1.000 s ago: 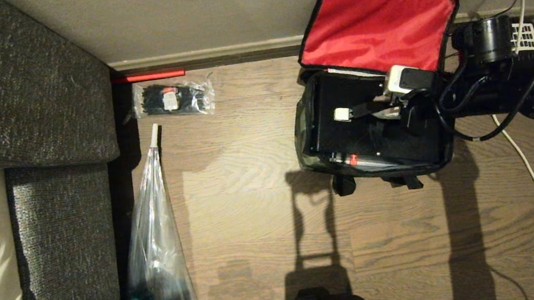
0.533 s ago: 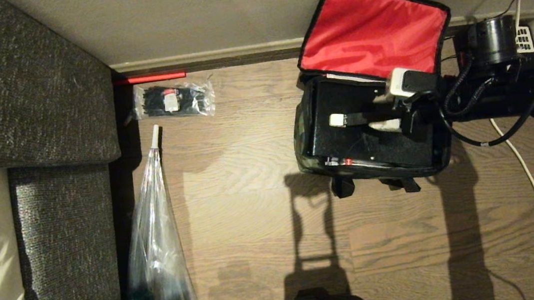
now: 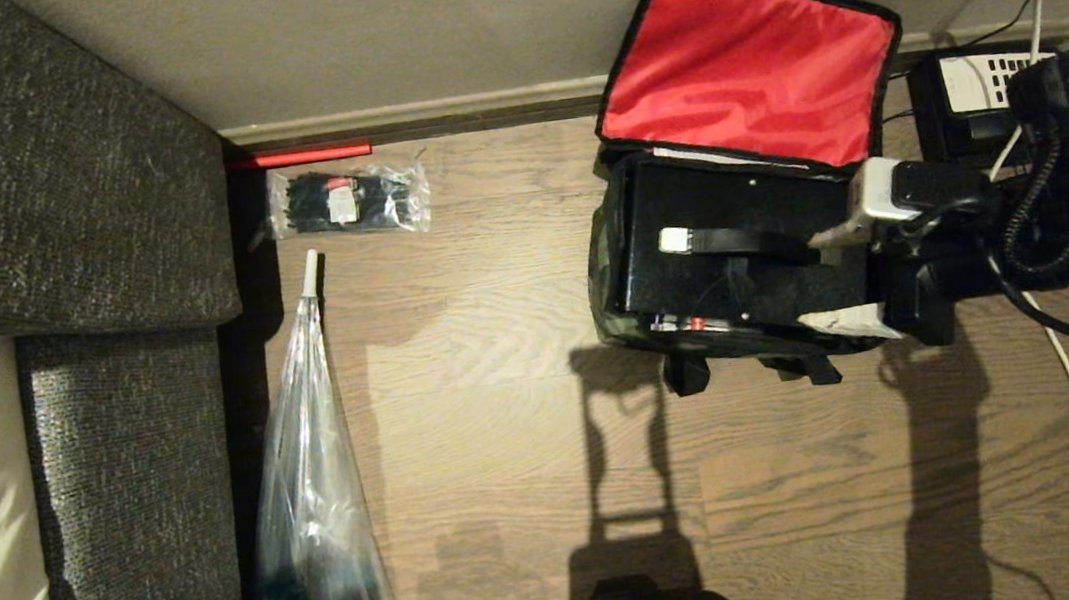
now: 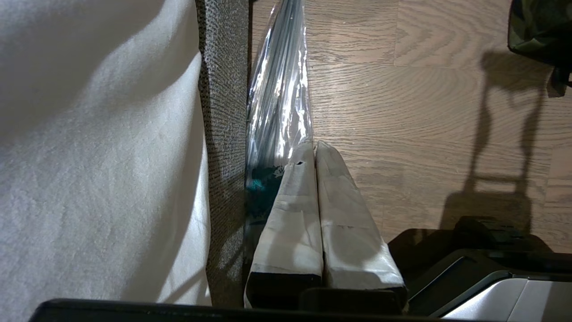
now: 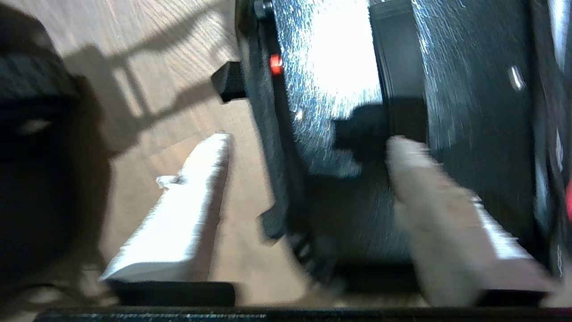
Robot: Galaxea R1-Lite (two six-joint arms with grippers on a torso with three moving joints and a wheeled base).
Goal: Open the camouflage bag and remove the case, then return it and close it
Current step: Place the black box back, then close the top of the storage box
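One case (image 3: 730, 252) (black) inside one camouflage bag (image 3: 603, 262)

Floor, far right: camouflage bag (image 3: 604, 277) near the wall, lid (image 3: 744, 65) thrown back and leaning against the wall (image 3: 422, 21) behind it. In the bag: the case (image 3: 740, 246), lying flat, a strap (image 3: 739, 238) laid across its top.
Right of the bag, against the wall: telephone (image 3: 960, 105).
Right tool (image 3: 849, 279) at the bag's right end, fingers apart; one finger (image 5: 187, 210) over bare floor, the other (image 5: 442, 201) apparently over the case, contact unclear.
Far left along the wall: packet of cable ties (image 3: 347, 201). Nearer than the packet: long plastic umbrella (image 3: 314, 486), lying beside the sofa (image 3: 91, 290) at the left.
Left tool (image 4: 315, 150) over the plastic umbrella's near end, fingers together.
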